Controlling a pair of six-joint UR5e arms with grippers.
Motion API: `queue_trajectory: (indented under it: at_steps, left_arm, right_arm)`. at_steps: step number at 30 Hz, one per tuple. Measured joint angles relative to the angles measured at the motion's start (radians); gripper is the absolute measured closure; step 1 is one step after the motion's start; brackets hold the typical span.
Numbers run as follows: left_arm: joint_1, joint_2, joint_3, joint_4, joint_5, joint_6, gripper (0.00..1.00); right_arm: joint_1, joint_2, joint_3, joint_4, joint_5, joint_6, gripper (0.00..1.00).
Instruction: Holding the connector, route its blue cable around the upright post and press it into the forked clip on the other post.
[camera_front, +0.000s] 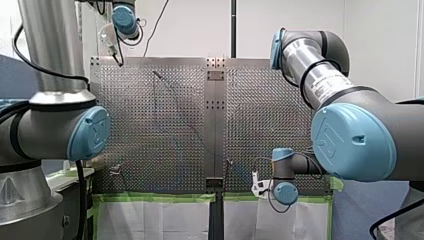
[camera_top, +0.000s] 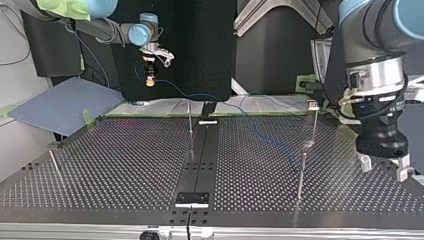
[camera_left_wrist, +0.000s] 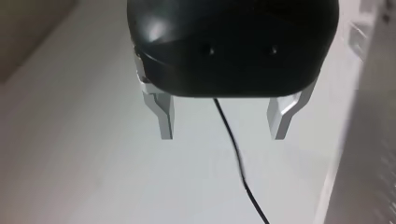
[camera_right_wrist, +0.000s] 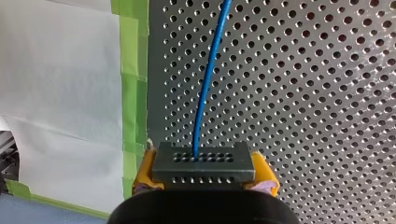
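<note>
- My right gripper (camera_right_wrist: 204, 171) is clamped on the connector (camera_right_wrist: 204, 162). Its yellow pads (camera_right_wrist: 144, 173) press on the two sides of the dark, hole-dotted block.
- In the top view this gripper hangs at the far edge of the perforated table (camera_top: 115, 165), to the left of the central strip (camera_top: 200, 155).
- The blue cable (camera_right_wrist: 205, 84) leaves the middle of the connector's face and runs ahead over the table's holes.
- In the top view the cable dips from the connector and crosses the far end of the central strip. It then trails across the table on the strip's right side.
- A thin upright post (camera_top: 190, 122) stands just to the left of the central strip. The cable passes behind its top, and I cannot tell whether the two touch.
- A taller post with a small pale head (camera_top: 313, 125) stands well to the right of the central strip. I cannot make out whether that head is forked, and the cable lies between it and the strip, apart from the head.
- My left gripper (camera_left_wrist: 222, 133) hovers further right of the central strip than that post. Its metal fingers (camera_left_wrist: 164, 119) are spread apart with nothing between them.
- A thin black cord (camera_left_wrist: 236, 158) hangs below that gripper's body.
</note>
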Motion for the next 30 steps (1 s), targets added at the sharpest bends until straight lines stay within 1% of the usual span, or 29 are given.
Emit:
queue_trajectory:
  at_steps: [3, 5, 8, 10, 15, 21, 23, 27, 30]
  left_arm:
    - [-0.017, 0.028, 0.03, -0.03, 0.03, 0.012, 0.02]
    - [-0.028, 0.035, 0.046, -0.046, 0.046, 0.019, 0.02]
    - [-0.046, 0.024, 0.055, -0.072, 0.072, 0.033, 0.02]
    - [-0.06, 0.01, 0.051, -0.09, 0.079, 0.047, 0.02]
    - [-0.103, -0.032, 0.033, -0.135, 0.052, 0.075, 0.02]
    - [-0.155, -0.085, 0.027, -0.187, 0.001, 0.079, 0.02]
    - [-0.171, -0.096, 0.027, -0.203, -0.009, 0.08, 0.02]
    - [-0.206, -0.106, 0.027, -0.241, -0.013, 0.082, 0.02]
    - [-0.217, -0.108, 0.027, -0.265, -0.007, 0.083, 0.02]
  right_arm:
    - [0.0, 0.0, 0.0, 0.0, 0.0, 0.0, 1.0]
    - [0.0, 0.0, 0.0, 0.0, 0.0, 0.0, 1.0]
    - [0.0, 0.0, 0.0, 0.0, 0.0, 0.0, 1.0]
    - [0.0, 0.0, 0.0, 0.0, 0.0, 0.0, 1.0]
    - [0.0, 0.0, 0.0, 0.0, 0.0, 0.0, 1.0]
    - [0.0, 0.0, 0.0, 0.0, 0.0, 0.0, 1.0]
    - [0.0, 0.0, 0.0, 0.0, 0.0, 0.0, 1.0]
    - [0.0, 0.0, -0.001, 0.0, 0.0, 0.0, 1.0]
    - [0.0, 0.0, -0.001, 0.0, 0.0, 0.0, 1.0]
